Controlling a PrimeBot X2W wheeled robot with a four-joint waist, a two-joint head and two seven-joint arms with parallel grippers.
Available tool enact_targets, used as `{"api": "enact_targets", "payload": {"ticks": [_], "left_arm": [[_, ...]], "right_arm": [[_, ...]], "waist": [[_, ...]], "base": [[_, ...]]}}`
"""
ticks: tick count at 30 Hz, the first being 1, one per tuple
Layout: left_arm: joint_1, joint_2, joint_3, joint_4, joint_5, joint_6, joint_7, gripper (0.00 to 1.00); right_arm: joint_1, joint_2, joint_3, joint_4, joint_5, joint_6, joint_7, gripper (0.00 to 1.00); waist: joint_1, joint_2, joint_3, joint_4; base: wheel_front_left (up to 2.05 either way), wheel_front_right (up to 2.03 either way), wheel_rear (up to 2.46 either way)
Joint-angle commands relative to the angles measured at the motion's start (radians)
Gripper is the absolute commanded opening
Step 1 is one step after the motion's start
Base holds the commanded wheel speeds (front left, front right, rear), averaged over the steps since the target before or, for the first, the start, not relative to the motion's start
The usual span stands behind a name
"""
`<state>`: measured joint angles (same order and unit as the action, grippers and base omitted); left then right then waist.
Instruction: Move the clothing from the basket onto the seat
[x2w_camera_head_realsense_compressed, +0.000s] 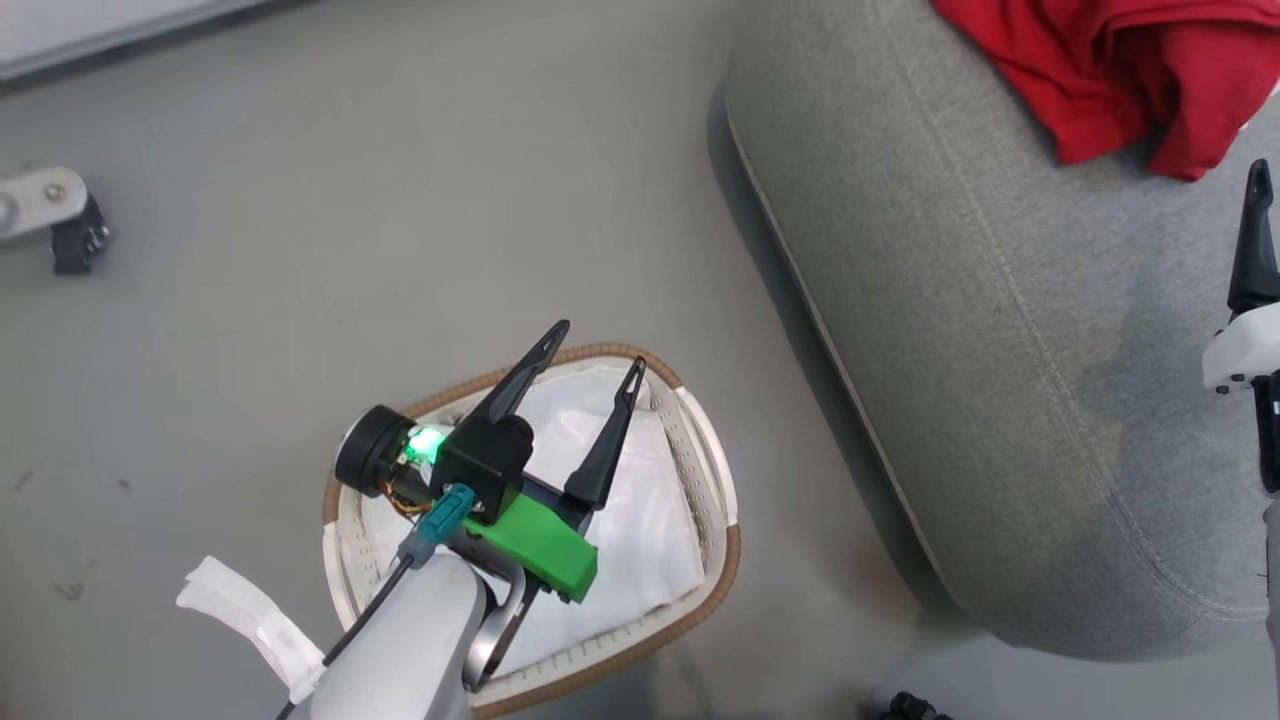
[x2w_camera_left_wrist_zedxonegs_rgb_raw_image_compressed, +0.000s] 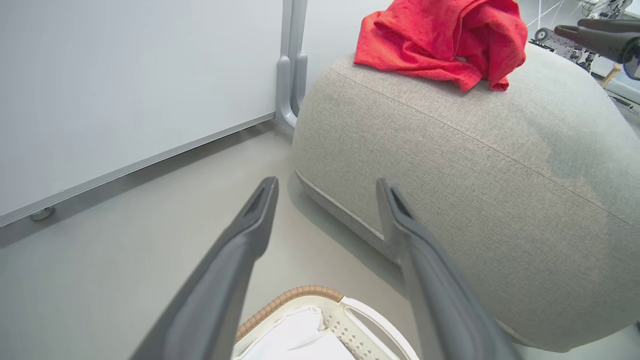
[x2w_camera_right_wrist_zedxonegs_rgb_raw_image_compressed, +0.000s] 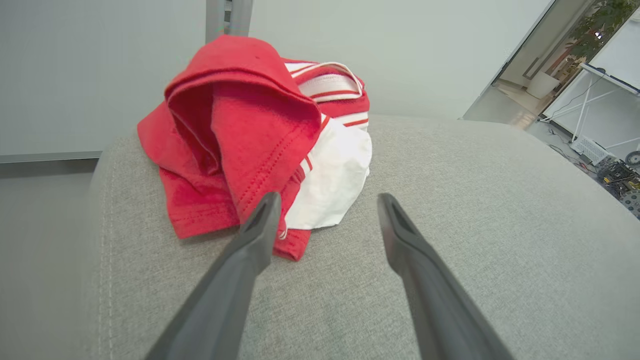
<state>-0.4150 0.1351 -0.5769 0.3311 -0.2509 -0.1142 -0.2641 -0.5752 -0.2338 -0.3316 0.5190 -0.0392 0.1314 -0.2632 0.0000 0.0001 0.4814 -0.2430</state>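
Left fingers (x2w_camera_head_realsense_compressed: 610, 430): spread apart with nothing between them, hanging over the basket and pointing out past its far rim.
Basket (x2w_camera_head_realsense_compressed: 705, 455): directly under my left fingers, standing on the floor just beside the seat's rounded edge.
Liner (x2w_camera_head_realsense_compressed: 640, 530): white sheet lying in the basket below my left fingers. No red shows on it, though my forearm hides part of the inside.
Right fingers (x2w_camera_right_wrist_zedxonegs_rgb_raw_image_compressed: 250, 245): spread apart and empty, low over the seat cushion.
Clothing (x2w_camera_right_wrist_zedxonegs_rgb_raw_image_compressed: 240, 135): crumpled red heap with white stripe trim, resting on the seat just ahead of my right fingertips and a little to their left. It lies well apart from my left fingers, across the cushion's rounded side.
Long axis: none I can name, because the heap is bunched and folded over itself.
Nearer arm: the right, by a wide margin.
Seat (x2w_camera_head_realsense_compressed: 980, 350): grey woven cushion with a stitched seam, bare between my right fingers and the heap.
Floor (x2w_camera_head_realsense_compressed: 300, 300): smooth pale grey, running out ahead of my left fingers.
Room: a white wall panel (x2w_camera_left_wrist_zedxonegs_rgb_raw_image_compressed: 125, 90) stands beyond my left fingers, and a grey post (x2w_camera_left_wrist_zedxonegs_rgb_raw_image_compressed: 290, 60) rises where it meets the seat.
Progress: I judge the move done or nearly so, with the hidden part of the basket worth checking.
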Motion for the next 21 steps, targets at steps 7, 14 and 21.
{"api": "enact_targets", "payload": {"ticks": [7,14,21], "left_arm": [[0.082,-0.040,0.048,-0.014,-0.042,-0.009,0.000,1.00],[0.143,-0.061,0.154,-0.038,-0.059,-0.001,0.000,1.00],[0.209,-0.074,0.303,-0.065,-0.045,0.021,0.000,1.00]], "right_arm": [[0.018,-0.022,0.072,-0.035,0.000,-0.001,-0.002,1.00],[0.004,0.001,0.161,-0.042,0.022,-0.001,-0.002,1.00],[0.033,0.081,0.248,-0.046,0.040,-0.001,-0.002,1.00]], "waist": [[0.0000,-0.0001,-0.205,0.048],[0.0000,-0.0001,-0.288,0.124],[0.0000,-0.0001,-0.339,0.197]], "base": [[0.00,0.00,0.00],[0.00,0.00,0.00],[0.00,0.00,0.00]]}}
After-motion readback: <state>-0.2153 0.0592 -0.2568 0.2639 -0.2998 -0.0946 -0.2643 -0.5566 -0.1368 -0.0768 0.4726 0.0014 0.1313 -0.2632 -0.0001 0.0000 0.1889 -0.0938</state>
